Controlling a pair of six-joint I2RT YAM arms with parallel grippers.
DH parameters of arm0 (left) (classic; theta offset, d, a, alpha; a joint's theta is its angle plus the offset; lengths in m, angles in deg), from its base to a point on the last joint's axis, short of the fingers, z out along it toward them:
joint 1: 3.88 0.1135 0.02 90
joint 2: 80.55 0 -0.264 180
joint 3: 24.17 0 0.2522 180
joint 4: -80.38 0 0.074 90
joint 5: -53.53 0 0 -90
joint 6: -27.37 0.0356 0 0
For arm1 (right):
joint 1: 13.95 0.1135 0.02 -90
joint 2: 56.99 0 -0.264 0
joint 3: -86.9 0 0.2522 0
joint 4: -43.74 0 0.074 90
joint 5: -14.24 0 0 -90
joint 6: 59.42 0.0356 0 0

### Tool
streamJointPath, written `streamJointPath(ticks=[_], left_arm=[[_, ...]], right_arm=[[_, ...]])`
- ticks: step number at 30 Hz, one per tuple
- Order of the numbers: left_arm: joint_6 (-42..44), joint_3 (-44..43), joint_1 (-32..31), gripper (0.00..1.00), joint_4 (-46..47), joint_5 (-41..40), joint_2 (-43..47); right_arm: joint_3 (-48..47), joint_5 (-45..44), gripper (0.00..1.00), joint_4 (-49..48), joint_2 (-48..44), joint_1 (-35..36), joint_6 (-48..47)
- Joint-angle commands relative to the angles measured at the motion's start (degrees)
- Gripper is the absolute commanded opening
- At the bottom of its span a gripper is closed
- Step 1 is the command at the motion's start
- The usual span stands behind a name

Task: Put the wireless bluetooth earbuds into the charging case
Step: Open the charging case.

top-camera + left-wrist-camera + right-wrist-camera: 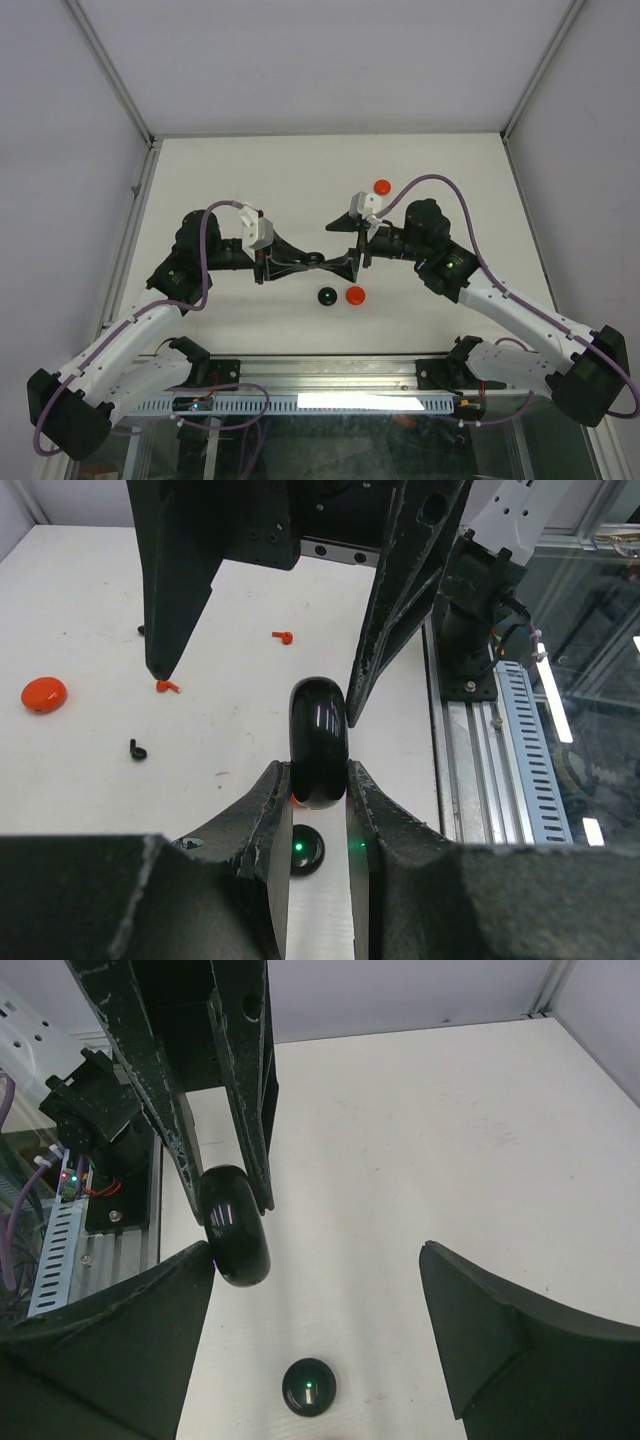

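While the left gripper [318, 775] pinches the black charging case [318, 725] edge-on above the middle of the table [200, 180], the right gripper [318, 1250] gapes empty beside it. Earbuds [283, 636] lie loose beneath the right arm; a careless bump could pop the rounded case free.

Red round cases [381, 186] [355, 295]: two, at 1 o'clock and 3 o'clock of the black one lying flat.
Black round cases [326, 296] [318, 742]: two.
Red earbuds [283, 636] [167, 686]: two in view.
Black earbuds [137, 748] [141, 630]: two in view, one a mere speck.
Robot arms [120, 350] [525, 318]: two.
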Motion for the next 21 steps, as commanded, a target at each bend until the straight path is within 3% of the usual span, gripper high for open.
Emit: streamJointPath(ticks=[1,11,21], left_arm=[[6.07,0.65,-0.11,0.0,-0.64,3.02,1.71],[7.73,0.2,-0.11,0.0,-3.04,4.5,2.12],[2.31,-0.82,-0.11,0.0,-2.19,-1.01,0.15]], right_arm=[[-3.91,2.03,0.86,-2.87,-0.28,-0.36,1.94],[-4.92,0.33,0.84,-1.76,0.86,-1.82,3.21],[-3.1,10.0,0.86,-3.33,0.33,-1.82,3.67]])
